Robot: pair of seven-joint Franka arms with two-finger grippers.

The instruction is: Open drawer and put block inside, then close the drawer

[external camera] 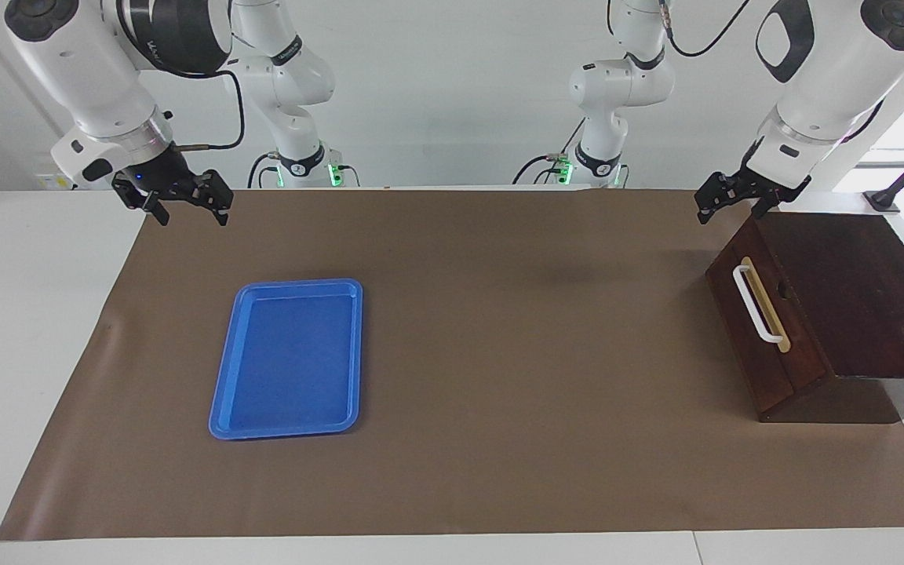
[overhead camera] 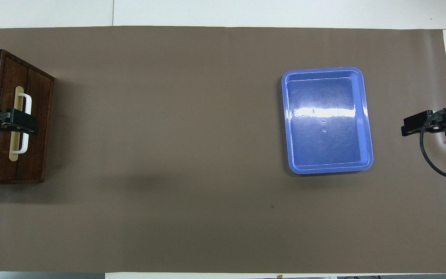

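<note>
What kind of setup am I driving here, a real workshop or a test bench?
Most likely a lab test bench: two white arms at a white table under a brown paper sheet, with only staged props, a blue tray and a closed wooden drawer.

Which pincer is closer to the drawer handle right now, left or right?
Left. The left pincer hangs open just above the drawer, near its white handle, touching nothing. The right pincer waits open at the table's other end, past the blue tray.
</note>
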